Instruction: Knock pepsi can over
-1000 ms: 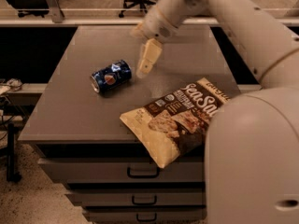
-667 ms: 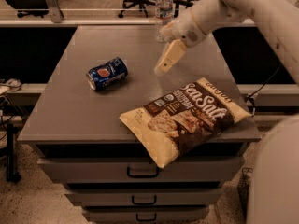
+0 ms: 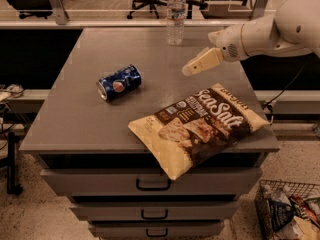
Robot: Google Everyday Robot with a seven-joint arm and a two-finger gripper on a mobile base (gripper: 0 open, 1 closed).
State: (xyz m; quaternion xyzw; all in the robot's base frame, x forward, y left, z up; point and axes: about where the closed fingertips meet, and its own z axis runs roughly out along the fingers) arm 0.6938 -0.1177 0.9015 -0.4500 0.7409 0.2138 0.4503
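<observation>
The pepsi can (image 3: 119,83) lies on its side on the grey cabinet top (image 3: 75,119), left of centre, its silver top facing front-left. My gripper (image 3: 192,68) hangs above the top's right half, well to the right of the can and apart from it, holding nothing. Its cream fingers (image 3: 202,61) point down-left.
A clear water bottle (image 3: 176,15) stands upright at the back edge. A brown sea-salt chip bag (image 3: 197,126) lies at the front right, overhanging the front edge. Drawers sit below. A wire basket (image 3: 287,211) stands on the floor at right. Office chairs stand behind.
My arm has pulled away to the right, from beside the can to over the top's right side. The can stays lying on its side.
</observation>
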